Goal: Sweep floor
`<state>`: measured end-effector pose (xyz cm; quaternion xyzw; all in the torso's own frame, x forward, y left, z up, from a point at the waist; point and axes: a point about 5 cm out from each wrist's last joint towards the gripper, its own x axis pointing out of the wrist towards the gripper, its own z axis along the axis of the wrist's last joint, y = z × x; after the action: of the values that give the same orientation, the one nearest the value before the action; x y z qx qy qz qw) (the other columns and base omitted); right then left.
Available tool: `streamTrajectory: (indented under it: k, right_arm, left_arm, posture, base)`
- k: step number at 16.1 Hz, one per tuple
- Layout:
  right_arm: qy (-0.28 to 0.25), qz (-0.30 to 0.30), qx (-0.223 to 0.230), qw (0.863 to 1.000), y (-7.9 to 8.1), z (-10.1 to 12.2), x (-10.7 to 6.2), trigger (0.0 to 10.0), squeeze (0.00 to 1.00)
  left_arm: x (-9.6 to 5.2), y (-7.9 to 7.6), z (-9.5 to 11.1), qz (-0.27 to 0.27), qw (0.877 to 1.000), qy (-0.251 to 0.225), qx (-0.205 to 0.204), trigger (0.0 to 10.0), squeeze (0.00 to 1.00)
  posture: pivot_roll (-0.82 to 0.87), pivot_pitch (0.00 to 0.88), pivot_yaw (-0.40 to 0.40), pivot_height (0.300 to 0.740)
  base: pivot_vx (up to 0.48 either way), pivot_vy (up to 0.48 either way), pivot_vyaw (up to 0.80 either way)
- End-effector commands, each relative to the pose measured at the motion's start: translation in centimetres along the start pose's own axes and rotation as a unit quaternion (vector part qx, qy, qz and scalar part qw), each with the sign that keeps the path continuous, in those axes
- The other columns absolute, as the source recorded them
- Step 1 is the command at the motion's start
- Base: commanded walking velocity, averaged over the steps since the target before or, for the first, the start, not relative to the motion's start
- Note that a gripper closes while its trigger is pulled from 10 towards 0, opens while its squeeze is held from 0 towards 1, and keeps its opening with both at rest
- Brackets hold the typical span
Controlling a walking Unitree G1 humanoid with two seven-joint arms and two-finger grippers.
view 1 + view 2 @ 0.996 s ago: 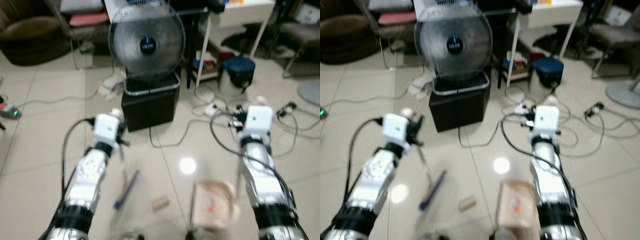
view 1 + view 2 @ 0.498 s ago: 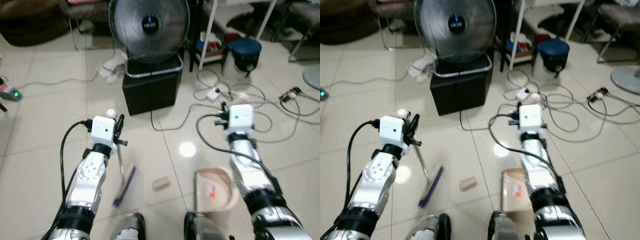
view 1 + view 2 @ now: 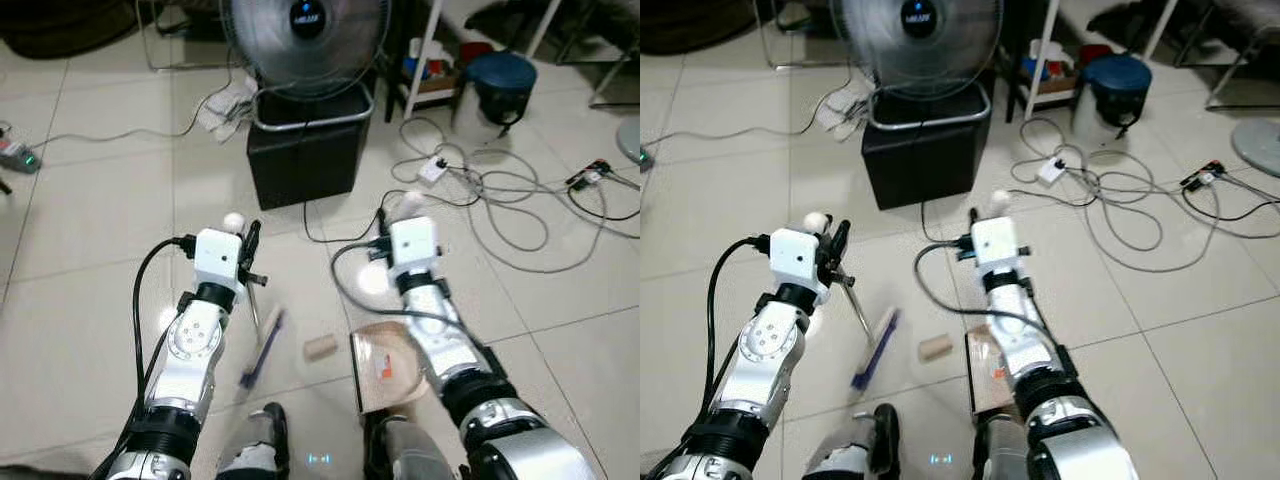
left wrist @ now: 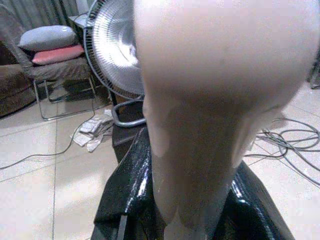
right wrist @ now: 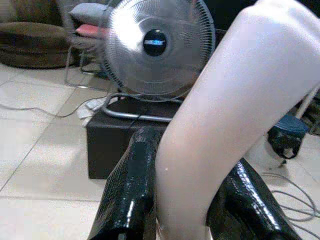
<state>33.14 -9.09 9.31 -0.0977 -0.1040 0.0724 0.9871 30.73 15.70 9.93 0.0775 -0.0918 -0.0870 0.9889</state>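
With the left gripper (image 3: 250, 255) clamped on the broom (image 3: 262, 335) handle and the right gripper (image 5: 187, 210) on the dustpan (image 3: 385, 368) handle, lower centre of frame, we judge both light and rigid; grip the handles. Debris (image 3: 320, 347) lies between them.

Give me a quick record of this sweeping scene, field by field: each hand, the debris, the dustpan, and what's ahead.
left hand: shut on broom handle, brush head on tile
right hand: shut on dustpan handle
dustpan: on floor by robot's feet
debris: small tan piece between brush head and dustpan
ahead: fan on black box, cables to the right
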Motion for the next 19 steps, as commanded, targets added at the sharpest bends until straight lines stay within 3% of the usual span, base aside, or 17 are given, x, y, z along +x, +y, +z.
streamTrajectory:
  k: [1, 7, 9, 14, 19]
  right_arm:
    - [-0.013, 0.003, -0.011, 1.0, 0.1, 0.4, 0.2, 10.0, 0.0]
    - [0.013, -0.077, -0.019, 0.997, -0.9, -0.4, 0.3, 10.0, 0.0]
    - [0.016, -0.085, -0.005, 0.996, -1.0, -0.5, 0.2, 10.0, 0.0]
    - [0.021, -0.077, 0.003, 0.997, -0.5, -0.7, 0.1, 10.0, 0.0]
    - [0.019, -0.073, 0.011, 0.997, -0.6, -0.8, 0.0, 10.0, 0.0]
  left_arm:
    - [-0.5, -0.4, -0.8, -0.005, 1.0, 0.02, 0.004, 10.0, 0.0]
    - [0.2, -2.9, -0.8, -0.01, 0.997, 0.026, -0.067, 10.0, 0.0]
    - [0.4, -4.3, -0.4, -0.037, 0.992, 0.017, -0.121, 10.0, 0.0]
    - [0.9, -6.6, 1.2, -0.095, 0.973, -0.005, -0.211, 10.0, 0.0]
    - [0.8, -8.0, 1.7, -0.145, 0.963, -0.004, -0.229, 10.0, 0.0]
  posture:
    - [0.06, 0.295, 0.006, 0.74]
    - [0.05, 0.306, 0.008, 0.74]
    - [0.04, 0.311, 0.009, 0.74]
    - [0.04, 0.307, 0.007, 0.74]
    - [0.03, 0.296, 0.011, 0.74]
  base:
    - [0.0, 0.0, 0.0]
    - [0.0, 0.0, 0.0]
    - [0.0, 0.0, 0.0]
    - [0.0, 0.0, 0.0]
    - [0.0, 0.0, 0.0]
